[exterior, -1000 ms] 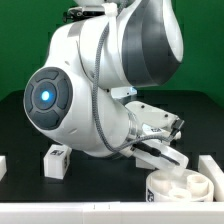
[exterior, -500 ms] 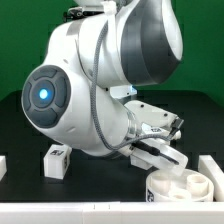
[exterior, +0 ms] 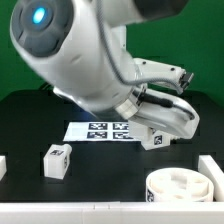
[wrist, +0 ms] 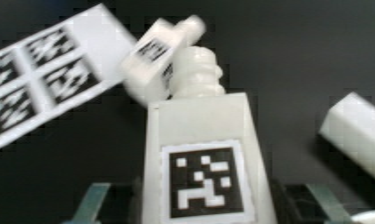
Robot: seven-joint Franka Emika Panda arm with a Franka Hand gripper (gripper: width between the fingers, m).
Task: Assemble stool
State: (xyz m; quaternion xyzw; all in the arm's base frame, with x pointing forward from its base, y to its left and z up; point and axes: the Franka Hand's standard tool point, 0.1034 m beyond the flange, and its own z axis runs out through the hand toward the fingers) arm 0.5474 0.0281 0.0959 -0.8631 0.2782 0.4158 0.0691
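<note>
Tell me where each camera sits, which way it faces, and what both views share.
Exterior view: off the arm, facing the black table across the seat; arm and hand fill the upper picture.
Wrist view: on the wrist, looking along the hand at a tagged leg; only fingers show.
Shared: that leg and the marker board.

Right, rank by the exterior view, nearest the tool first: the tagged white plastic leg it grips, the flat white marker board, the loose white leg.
1. Tagged white plastic leg: inside the tool.
2. Flat white marker board: beside it, toward the exterior view's left.
3. Loose white leg: far exterior view's left.
</note>
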